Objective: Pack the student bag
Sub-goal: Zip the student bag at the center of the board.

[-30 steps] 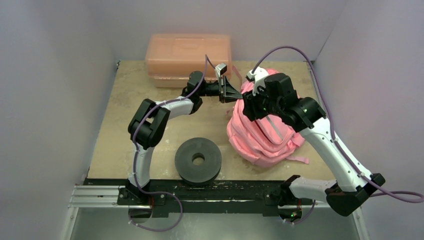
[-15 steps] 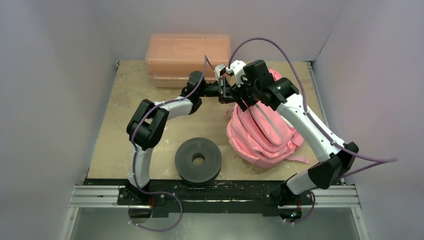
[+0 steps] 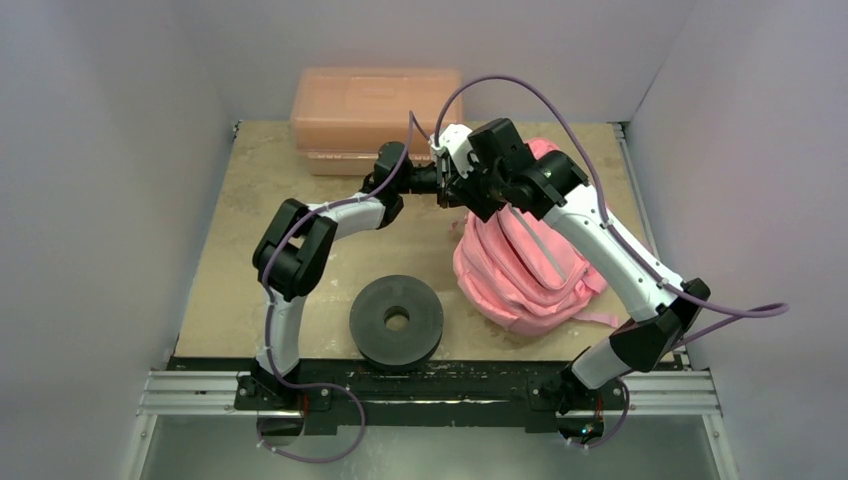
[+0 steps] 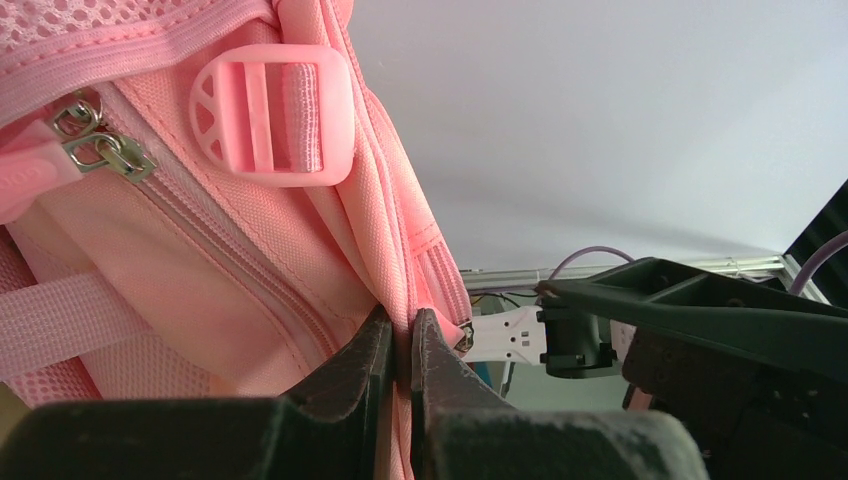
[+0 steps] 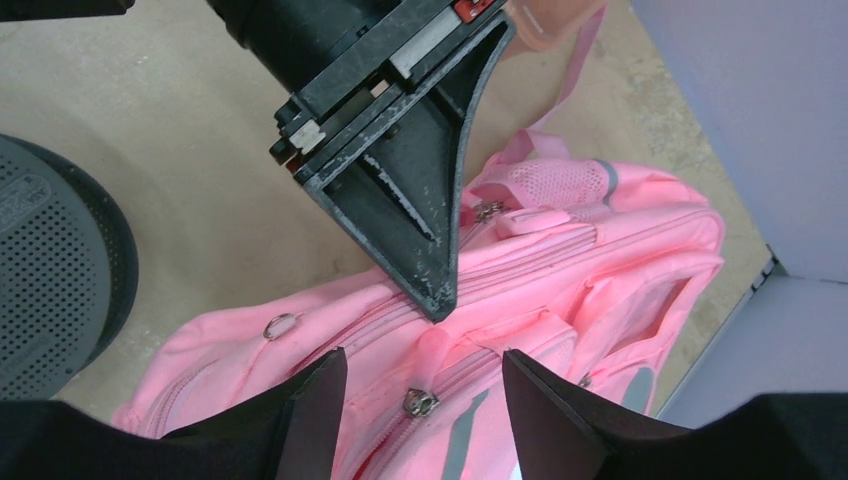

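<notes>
The pink student bag (image 3: 525,270) lies at the right of the table, its upper end partly under the right arm. My left gripper (image 3: 464,186) is shut on a fold of the bag's fabric edge (image 4: 402,300) beside a zip. My right gripper (image 3: 478,190) hovers open just above the bag's upper end, right next to the left gripper. In the right wrist view a zip pull (image 5: 420,402) on the bag (image 5: 620,250) lies between the open fingers, and the left gripper (image 5: 437,300) presses on the bag. A pink buckle (image 4: 270,117) shows in the left wrist view.
A rigid salmon-pink plastic box (image 3: 377,115) stands at the back of the table. A black round ring-shaped object (image 3: 396,320) sits near the front centre, also showing in the right wrist view (image 5: 50,270). Grey walls close in on three sides.
My right arm has moved slightly left and toward the back, staying over the bag's upper end next to the left gripper. The left arm has held still.
</notes>
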